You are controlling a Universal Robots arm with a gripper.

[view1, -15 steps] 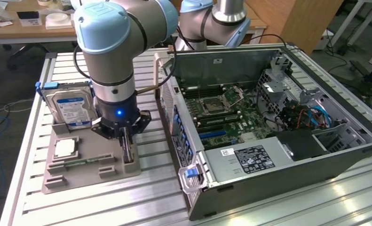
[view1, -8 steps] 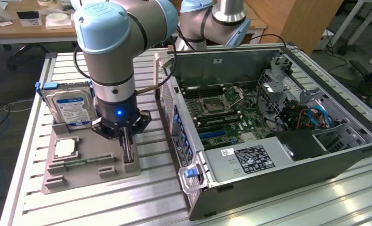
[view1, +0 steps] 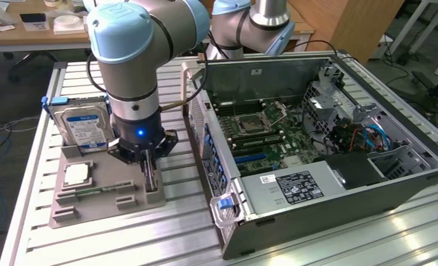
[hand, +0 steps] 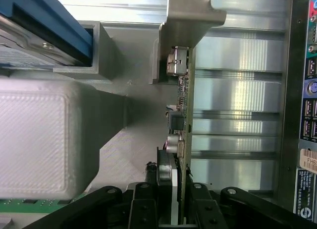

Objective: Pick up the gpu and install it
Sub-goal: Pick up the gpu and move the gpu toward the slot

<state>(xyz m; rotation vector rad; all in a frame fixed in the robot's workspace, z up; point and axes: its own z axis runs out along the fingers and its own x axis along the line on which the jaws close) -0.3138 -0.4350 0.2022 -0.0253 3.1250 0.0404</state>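
My gripper (hand: 173, 211) is clamped narrow on the gpu (hand: 182, 125), which stands on edge in a slot of the holder tray (view1: 101, 209), on the tray's case-facing side. The grip sits toward the end away from the metal bracket, so I judge the card could tilt or bind in the slot. The hard drive (view1: 82, 127) stands at the tray's back end. The open case (view1: 337, 216) lies just beside the tray, and its wall could snag the card.

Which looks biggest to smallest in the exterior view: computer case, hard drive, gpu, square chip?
1. computer case
2. hard drive
3. gpu and square chip: too close to rank, because the gpu stands edge-on and looks like a thin strip.
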